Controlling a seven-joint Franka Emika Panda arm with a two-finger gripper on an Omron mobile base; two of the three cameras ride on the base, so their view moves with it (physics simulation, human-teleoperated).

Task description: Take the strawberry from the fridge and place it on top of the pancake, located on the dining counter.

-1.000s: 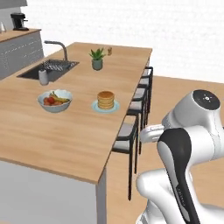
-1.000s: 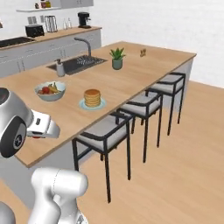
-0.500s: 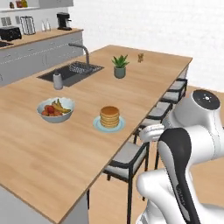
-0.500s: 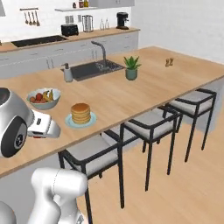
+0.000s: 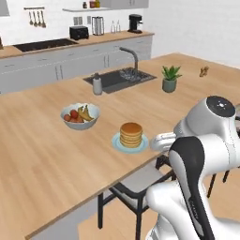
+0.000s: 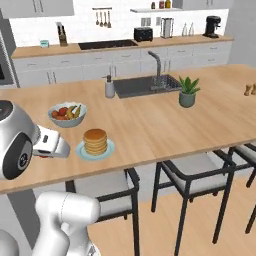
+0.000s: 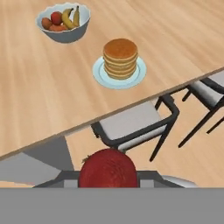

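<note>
Red strawberry sits pinched in the gripper; its bottom is cut off and the finger tips hide behind it. At 12 o'clock the pancake waits on its plate on the dining counter. At 11 o'clock is the fruit bowl. A chair is half tucked under the counter edge.

My base has swung round and closer to the counter: pancake and bowl now sit nearer in both base views, with the wall counter and stove more in sight.
</note>
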